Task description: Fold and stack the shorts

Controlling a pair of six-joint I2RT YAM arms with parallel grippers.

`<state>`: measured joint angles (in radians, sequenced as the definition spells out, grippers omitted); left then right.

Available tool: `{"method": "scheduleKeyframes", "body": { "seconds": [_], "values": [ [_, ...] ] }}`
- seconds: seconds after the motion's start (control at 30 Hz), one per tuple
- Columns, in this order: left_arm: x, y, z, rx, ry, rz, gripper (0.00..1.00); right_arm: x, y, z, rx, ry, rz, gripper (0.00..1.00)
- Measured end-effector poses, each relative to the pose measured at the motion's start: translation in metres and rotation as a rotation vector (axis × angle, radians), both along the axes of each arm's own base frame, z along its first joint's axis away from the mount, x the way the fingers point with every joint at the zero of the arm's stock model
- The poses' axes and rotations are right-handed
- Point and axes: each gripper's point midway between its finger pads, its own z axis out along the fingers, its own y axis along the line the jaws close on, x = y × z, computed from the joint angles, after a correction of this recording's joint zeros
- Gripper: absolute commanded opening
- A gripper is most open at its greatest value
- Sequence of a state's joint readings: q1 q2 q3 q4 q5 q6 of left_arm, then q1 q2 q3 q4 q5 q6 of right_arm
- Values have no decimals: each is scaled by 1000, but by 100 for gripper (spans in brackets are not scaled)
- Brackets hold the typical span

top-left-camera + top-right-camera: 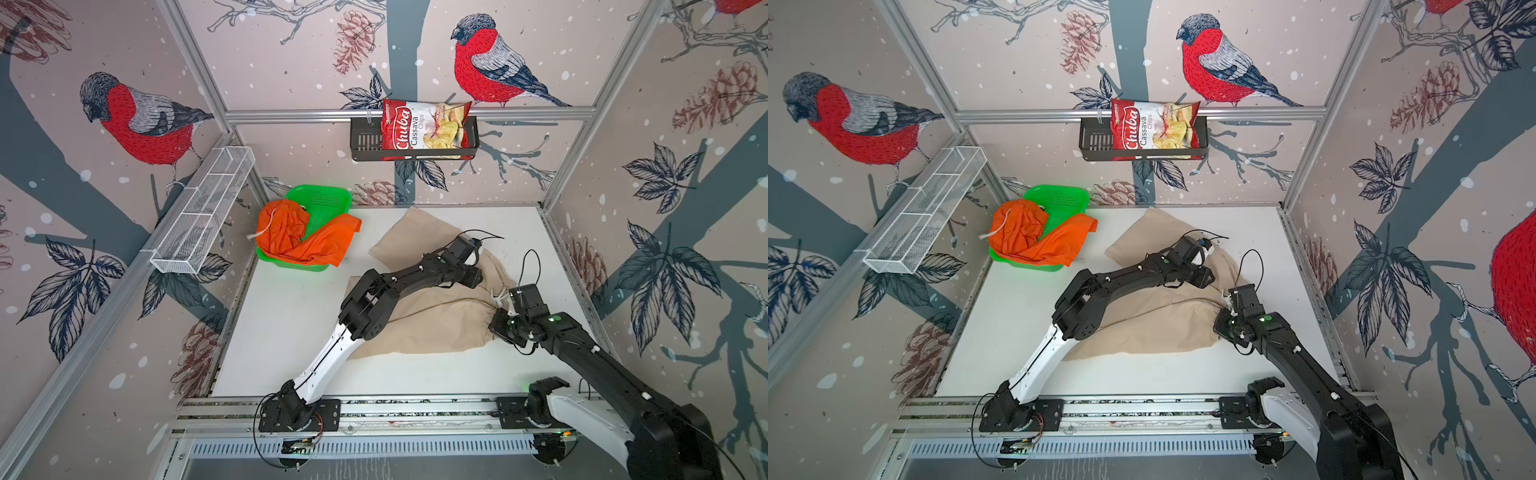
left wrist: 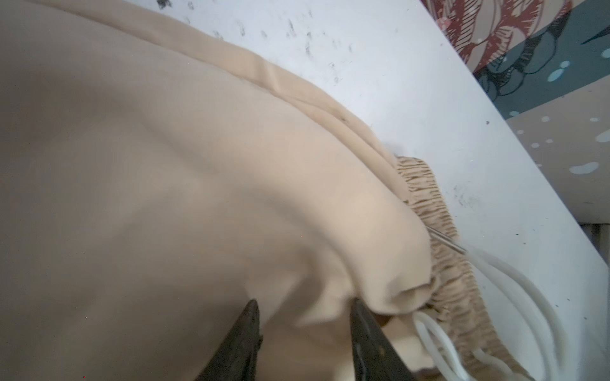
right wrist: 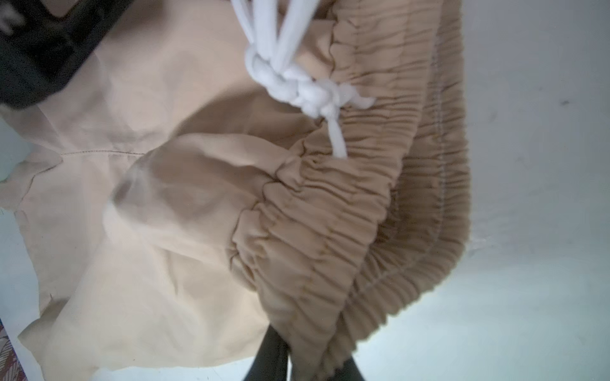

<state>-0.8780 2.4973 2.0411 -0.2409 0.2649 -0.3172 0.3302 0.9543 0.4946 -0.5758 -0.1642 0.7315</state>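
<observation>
On the white table (image 1: 291,332), right of the middle in both top views, the beige shorts (image 1: 436,316) (image 1: 1163,320) lie spread out, one leg towards the back wall and the other towards the left arm's base. Both arms are down on them at the waist end. From the right wrist camera I see the right gripper (image 3: 310,349) clamped on the gathered waistband (image 3: 379,198), its two dark fingers pressed close with the elastic pinched between them; the knotted white drawstring (image 3: 297,85) sits just beyond. From the left wrist camera, the left gripper (image 2: 305,301) has its fingers (image 2: 251,330) apart, tips down on the plain beige cloth beside the waistband, and fabric fills the gap; I can't say it has a hold. The orange shorts (image 1: 299,237) (image 1: 1034,239) are bunched in the green basket (image 1: 328,197) at the back left corner, one leg spilling over its rim onto the table
</observation>
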Motion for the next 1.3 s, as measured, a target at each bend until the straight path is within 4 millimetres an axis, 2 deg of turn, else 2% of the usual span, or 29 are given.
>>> {"method": "scheduleKeyframes", "body": {
  "seconds": [0.13, 0.37, 0.53, 0.6, 0.67, 0.73, 0.87, 0.97, 1.03, 1.1, 1.2, 1.23, 1.3],
  "values": [
    [3, -3, -14, 5, 23, 19, 41, -9, 2, -5, 0, 19, 1, 17],
    [17, -17, -18, -42, 4, 36, 38, -23, 10, -13, 2, 46, 20, 17],
    [28, -22, -19, -78, -2, 54, 37, -43, 21, -23, 13, 85, 56, 18],
    [31, -24, -18, -85, -3, 56, 39, -50, 25, -26, 27, 101, 63, 23],
    [33, -24, -16, -88, -5, 56, 44, -53, 27, -25, 43, 106, 56, 36],
    [32, -22, -12, -80, 0, 57, 46, -52, 28, -16, 54, 104, 42, 50],
    [23, -7, -5, -28, 30, 69, 49, -26, 30, 31, 46, -2, 15, 57],
    [15, 7, 14, -10, 24, 66, 49, -6, 20, 65, 10, -92, -24, 57],
    [7, 19, 36, -6, 5, 65, 49, 8, 7, 85, -19, -147, -59, 57],
    [-2, 30, 68, -21, -27, 54, 49, 23, -10, 96, -42, -185, -107, 57],
    [-19, 45, 116, -80, -97, 32, 46, 40, -36, 93, -76, -195, -160, 56],
    [-28, 47, 125, -97, -112, 15, 45, 45, -40, 90, -73, -191, -163, 56],
    [-51, 50, 126, -109, -119, -36, 44, 56, -46, 81, -64, -179, -158, 55]
  ]
}}
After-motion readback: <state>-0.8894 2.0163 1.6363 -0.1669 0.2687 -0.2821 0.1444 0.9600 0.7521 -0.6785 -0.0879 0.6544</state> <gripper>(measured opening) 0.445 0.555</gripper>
